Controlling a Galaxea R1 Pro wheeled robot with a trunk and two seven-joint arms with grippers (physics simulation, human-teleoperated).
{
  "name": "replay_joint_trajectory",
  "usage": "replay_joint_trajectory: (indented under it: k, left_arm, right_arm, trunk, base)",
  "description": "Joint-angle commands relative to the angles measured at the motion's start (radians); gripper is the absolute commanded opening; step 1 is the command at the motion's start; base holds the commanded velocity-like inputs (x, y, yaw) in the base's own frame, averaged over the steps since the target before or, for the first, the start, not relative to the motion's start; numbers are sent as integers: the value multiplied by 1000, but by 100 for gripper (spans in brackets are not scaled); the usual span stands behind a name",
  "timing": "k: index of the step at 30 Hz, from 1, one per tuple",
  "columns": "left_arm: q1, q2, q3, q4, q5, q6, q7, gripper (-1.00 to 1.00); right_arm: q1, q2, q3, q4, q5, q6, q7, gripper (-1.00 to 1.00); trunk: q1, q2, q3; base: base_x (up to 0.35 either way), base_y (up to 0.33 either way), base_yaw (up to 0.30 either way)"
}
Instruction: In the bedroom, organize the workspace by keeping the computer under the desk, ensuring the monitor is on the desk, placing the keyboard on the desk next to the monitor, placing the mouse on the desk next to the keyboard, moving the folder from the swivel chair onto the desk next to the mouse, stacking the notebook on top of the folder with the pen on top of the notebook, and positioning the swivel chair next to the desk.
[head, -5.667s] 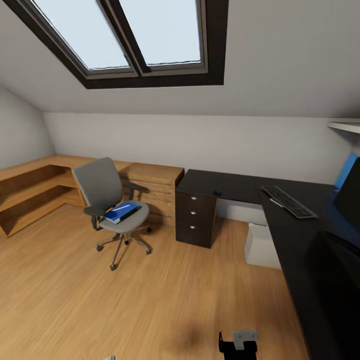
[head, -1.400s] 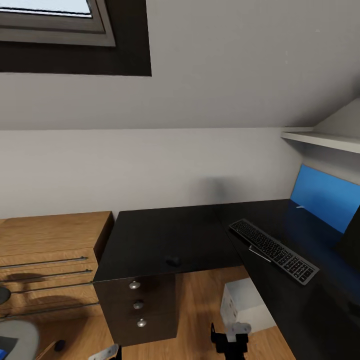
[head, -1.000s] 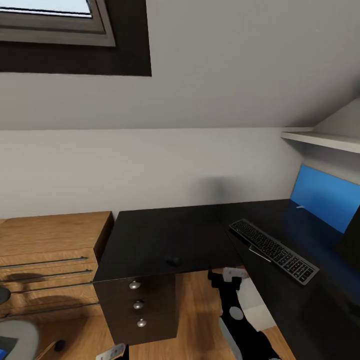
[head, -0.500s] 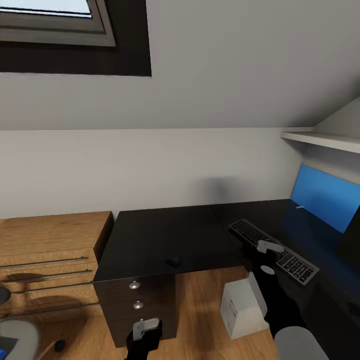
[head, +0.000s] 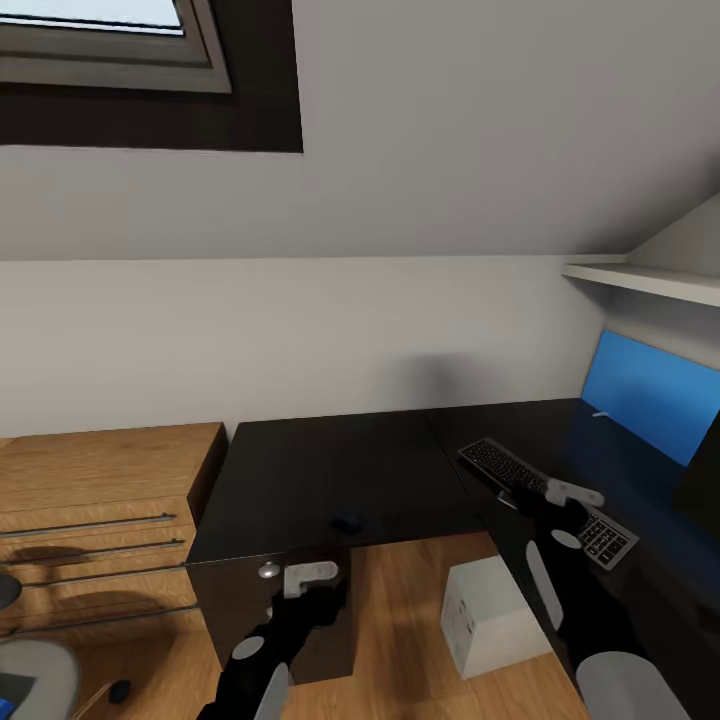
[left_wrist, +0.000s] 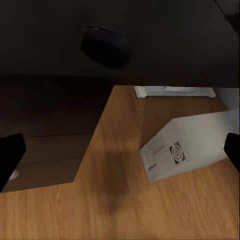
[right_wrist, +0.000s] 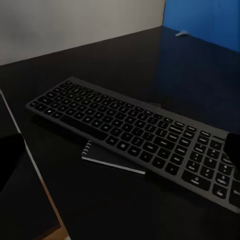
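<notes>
Over the glossy black table (head: 300, 470), the right tool (head: 574, 492) hovers wide open above the slim black keyboard (right_wrist: 135, 131), so it should descend squarely, while the left tool (head: 310, 574), also open, faces the small black mouse (left_wrist: 106, 47).

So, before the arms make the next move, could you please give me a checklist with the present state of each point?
1. Keyboard on the desk: ok.
2. Mouse next to the keyboard: not ok, it lies apart from it.
3. Spiral notebook free to lift: not ok, partly under the keyboard.
4. Computer on the floor by the desk: ok.
5. Right gripper open: ok.
6. Left gripper open: ok.
</notes>
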Motion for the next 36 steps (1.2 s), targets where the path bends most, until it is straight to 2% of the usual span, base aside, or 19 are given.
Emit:
replay_joint_trajectory:
  k: [1,3,5,6,9,11,13,15,17,19,22,26,31,36]
  left_arm:
    - [10,1,-3,-63,11,59,10,100]
    - [17,2,-3,-110,12,106,10,100]
    - [25,2,-2,-185,16,180,11,100]
    - [25,2,-2,-196,20,188,11,100]
    - [28,3,6,-268,68,232,12,100]
    - [29,4,39,-298,101,268,13,100]
    - [30,4,107,-318,133,320,13,100]
    - [30,5,133,-322,142,337,13,100]
    - [30,16,186,-323,149,355,12,100]
    - [30,27,207,-323,151,358,11,100]
    - [30,58,238,-324,155,360,7,100]
    - [30,77,243,-324,156,359,6,100]
    - [30,80,243,-323,157,359,5,100]
    - [30,80,243,-323,157,358,4,100]
  right_arm:
    - [-1,-1,-1,-2,-4,8,-4,100]
    - [-1,-2,-5,-1,-4,13,-4,100]
    - [-1,-3,-15,5,-4,31,-4,100]
    - [-1,-2,-17,8,-4,33,-4,100]
    - [-1,-2,-27,28,-4,37,-4,100]
    - [-1,-2,-39,30,-7,36,-3,100]
    - [-1,0,-71,31,-21,36,-1,100]
    - [-1,1,-82,31,-28,35,0,100]
    - [-1,5,-96,30,-36,32,1,100]
    - [-1,6,-98,29,-38,31,1,100]
    - [0,6,-101,18,-39,31,1,100]
    - [1,6,-100,8,-39,31,2,100]
    - [1,7,-100,6,-40,32,3,100]
    - [1,10,-100,-1,-41,33,2,100]
  trunk:
    - [0,-1,-1]
    - [0,-1,-1]
    - [0,-1,-1]
    - [0,-1,-1]
    - [0,-1,-1]
    - [0,-1,-1]
    - [0,-1,-1]
    - [0,-1,-1]
    - [0,-1,-1]
    - [0,-1,-1]
    - [0,-1,-1]
    - [0,-1,-1]
    - [0,-1,-1]
    - [0,-1,-1]
  base:
    - [0,0,0]
    - [0,0,0]
    - [0,0,0]
    - [0,0,0]
    - [0,0,0]
    - [0,0,0]
    - [0,0,0]
    - [0,0,0]
    - [0,0,0]
    - [0,0,0]
    - [0,0,0]
    - [0,0,0]
    - [20,0,0]
    - [239,0,0]
